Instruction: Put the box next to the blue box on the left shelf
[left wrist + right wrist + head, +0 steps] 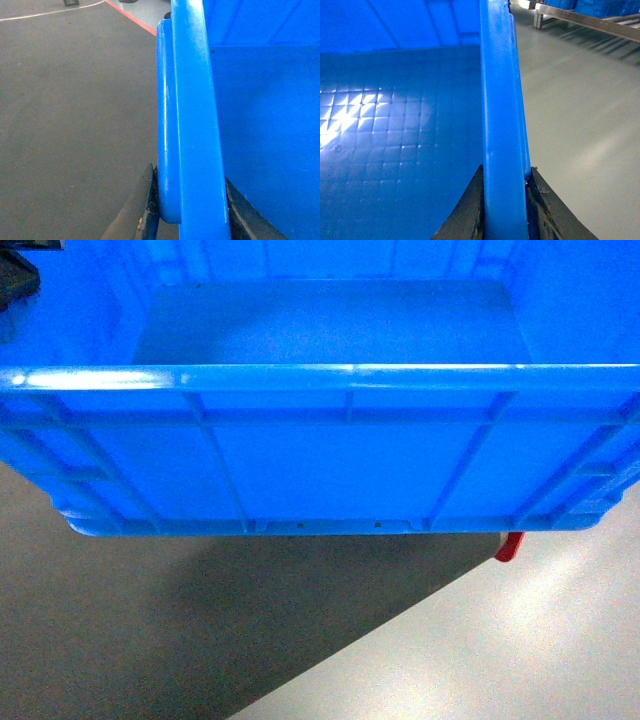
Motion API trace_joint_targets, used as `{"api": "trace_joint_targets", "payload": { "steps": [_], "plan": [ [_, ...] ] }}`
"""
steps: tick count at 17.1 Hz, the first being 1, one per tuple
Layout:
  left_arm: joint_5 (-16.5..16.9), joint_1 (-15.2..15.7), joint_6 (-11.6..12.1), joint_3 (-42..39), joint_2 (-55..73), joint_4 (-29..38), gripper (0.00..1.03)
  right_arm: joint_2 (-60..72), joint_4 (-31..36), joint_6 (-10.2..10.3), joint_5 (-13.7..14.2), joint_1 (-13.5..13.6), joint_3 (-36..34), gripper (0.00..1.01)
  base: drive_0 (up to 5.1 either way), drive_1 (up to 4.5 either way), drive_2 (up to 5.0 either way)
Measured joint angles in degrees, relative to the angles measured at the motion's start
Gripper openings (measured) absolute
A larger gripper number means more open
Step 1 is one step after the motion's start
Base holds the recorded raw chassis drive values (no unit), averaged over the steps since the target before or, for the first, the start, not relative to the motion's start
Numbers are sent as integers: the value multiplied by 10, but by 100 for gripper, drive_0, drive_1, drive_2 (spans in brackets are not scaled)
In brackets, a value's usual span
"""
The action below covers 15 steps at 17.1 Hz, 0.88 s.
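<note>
A large, empty blue box (320,450) fills the upper half of the head view and hangs above the floor. In the left wrist view my left gripper (192,210) is shut on the box's left rim (195,100), with one dark finger (145,212) outside and the other inside the wall. In the right wrist view my right gripper (505,210) is shut on the right rim (502,100), its fingers (550,215) pressed to both sides. Only part of my left gripper shows in the head view. The left shelf and its blue box are out of view in the head view.
Grey floor (420,660) lies below the box, partly in its shadow. A small red part (509,546) sticks out under the box's right corner. A metal rack (585,17) with blue crates stands far right; I cannot tell which shelf it is. A red floor line (132,17) runs far left.
</note>
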Motion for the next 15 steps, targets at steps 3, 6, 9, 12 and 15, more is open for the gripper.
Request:
{"api": "trace_joint_targets", "payload": {
  "steps": [3,6,9,12,15],
  "plan": [
    [0,0,0,0,0,0,23,0,0,0,0,0,0,16,-144,-144,-144],
    [0,0,0,0,0,0,23,0,0,0,0,0,0,16,-144,-144,-144],
    [0,0,0,0,0,0,22,0,0,0,0,0,0,16,-144,-144,-144],
    [0,0,0,0,0,0,22,0,0,0,0,0,0,15,-144,-144,-144],
    [0,0,0,0,0,0,22,0,0,0,0,0,0,15,-144,-144,-144]
  ]
}}
